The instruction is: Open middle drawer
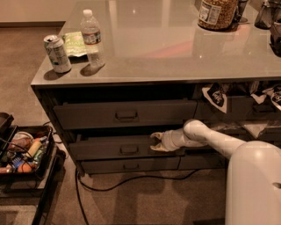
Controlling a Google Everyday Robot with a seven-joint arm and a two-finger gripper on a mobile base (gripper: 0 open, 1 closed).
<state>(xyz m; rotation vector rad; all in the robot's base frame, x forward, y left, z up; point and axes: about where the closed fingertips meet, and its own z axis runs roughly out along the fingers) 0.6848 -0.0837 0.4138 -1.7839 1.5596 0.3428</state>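
Observation:
The middle drawer point(105, 149) is the dark grey front of medium height under the counter, with a small metal pull handle point(128, 149) at its centre. It stands out a little from the cabinet, with a dark gap above its top edge. My gripper point(154, 142) is at the drawer front's upper right edge, to the right of the handle, at the end of my white arm point(206, 137), which reaches in from the right.
A taller drawer point(125, 115) sits above and a slim one point(127, 166) below. On the counter are a can point(57, 53), a water bottle point(93, 38), a green packet point(75, 44) and a jar point(215, 13). A black cart point(26, 171) of clutter stands at the left; a cable point(131, 180) lies on the floor.

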